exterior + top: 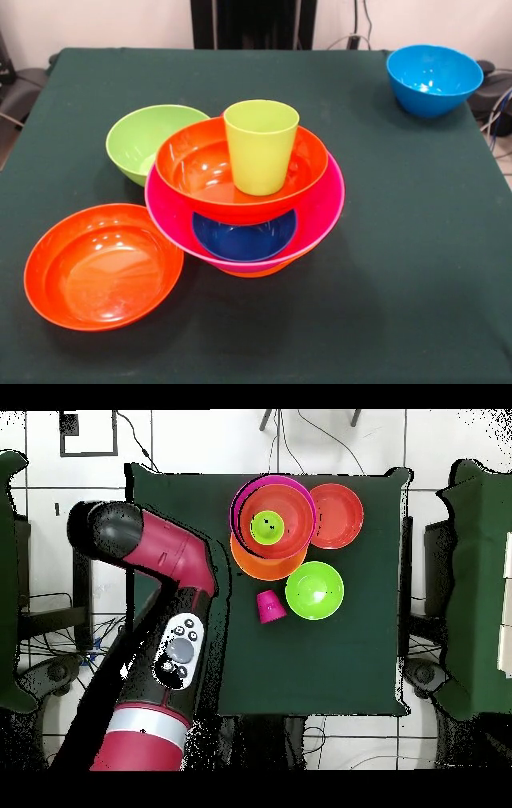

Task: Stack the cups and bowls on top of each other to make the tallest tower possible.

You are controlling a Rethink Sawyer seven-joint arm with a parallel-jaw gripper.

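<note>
At the lower left of the front view, nearest the camera, a shallow glossy red-orange plastic bowl (pixel 102 266) sits upright on the dark green table (pixel 400 264), its rim just beside the tower. The tower (pixel 244 188) stands mid-frame: a big orange bowl (pixel 254 271) peeks out at the bottom, a big pink bowl (pixel 324 210) rests above it tilted toward the camera, a small dark blue bowl (pixel 244 238) lies inside the pink one, a second shallow red-orange bowl (pixel 192 168) sits over that, and a lime green tapered cup (pixel 261 146) stands upright in it on top. A green round bowl (pixel 136 140) sits behind the tower at left, touching or nearly touching it. A light blue bowl (pixel 434 78) stands well apart at the upper right.

From overhead, a red-pink cup (pixel 270 606) lies beside the green bowl, below the tower. The red and black arm (pixel 165 634) stretches up the left side of that frame; I cannot make out its gripper in either view.
</note>
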